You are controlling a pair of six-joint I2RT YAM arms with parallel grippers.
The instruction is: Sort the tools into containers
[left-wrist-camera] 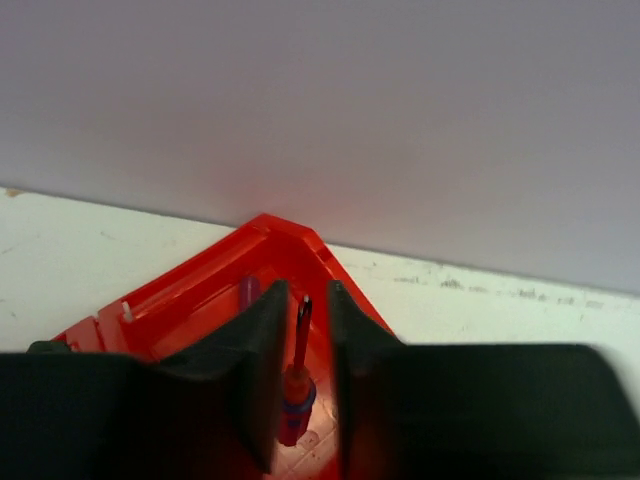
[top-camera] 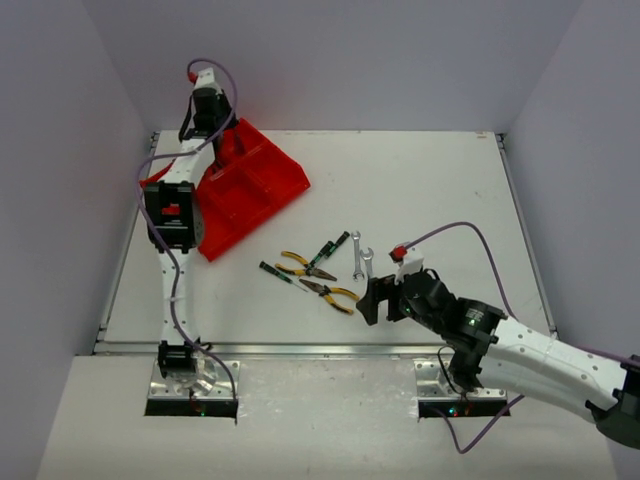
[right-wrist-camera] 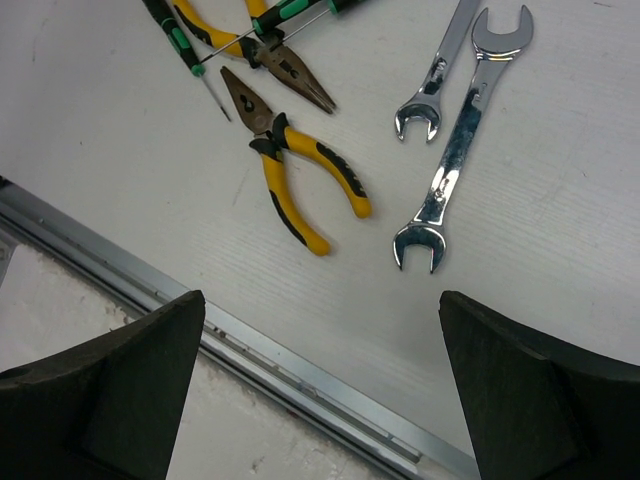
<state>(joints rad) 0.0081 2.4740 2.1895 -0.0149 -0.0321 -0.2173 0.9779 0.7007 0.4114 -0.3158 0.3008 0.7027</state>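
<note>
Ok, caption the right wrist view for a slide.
Right gripper, jaws wide open, poised before yellow-handled pliers, two silver open-ended wrenches and green-black screwdrivers on the white table.

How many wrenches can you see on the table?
2. One wrench lies right of the yellow-handled pliers, the other wrench beside it. More may be hidden in the red tray.

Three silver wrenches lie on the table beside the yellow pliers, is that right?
Not quite: only two silver wrenches lie on the table beside the yellow pliers, not three. The right wrist view shows both of them clearly.
</note>
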